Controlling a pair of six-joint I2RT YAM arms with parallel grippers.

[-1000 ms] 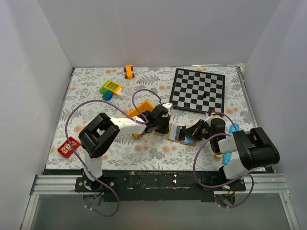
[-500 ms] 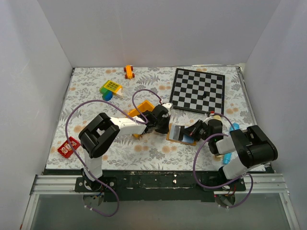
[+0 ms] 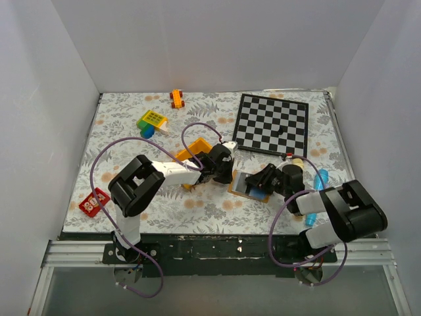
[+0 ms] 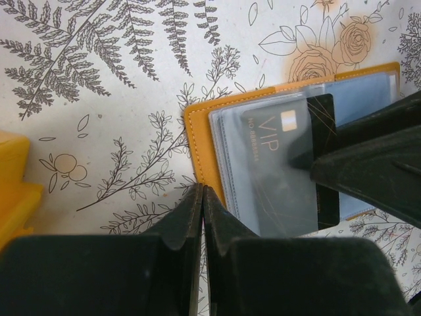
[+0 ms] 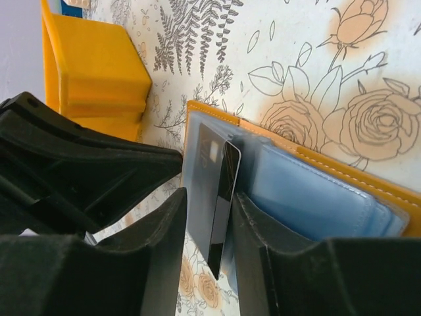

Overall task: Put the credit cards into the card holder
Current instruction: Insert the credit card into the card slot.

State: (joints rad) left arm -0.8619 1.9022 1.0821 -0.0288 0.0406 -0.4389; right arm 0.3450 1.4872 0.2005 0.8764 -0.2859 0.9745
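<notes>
Card holder (image 4: 197, 135) lies open, near centre, between arms. Black card (image 4: 283, 171) partly in clear sleeve. Right gripper (image 5: 207, 204) jaws parted around card, not pinching. Left gripper (image 4: 202, 197) closed, empty, at holder corner. Advice: pin holder, push card straight, slowly.

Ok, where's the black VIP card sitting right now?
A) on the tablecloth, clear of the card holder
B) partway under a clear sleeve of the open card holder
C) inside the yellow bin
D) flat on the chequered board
B: the left wrist view shows the credit card partly under the clear sleeve of the open card holder, with its other end sticking out.
</notes>
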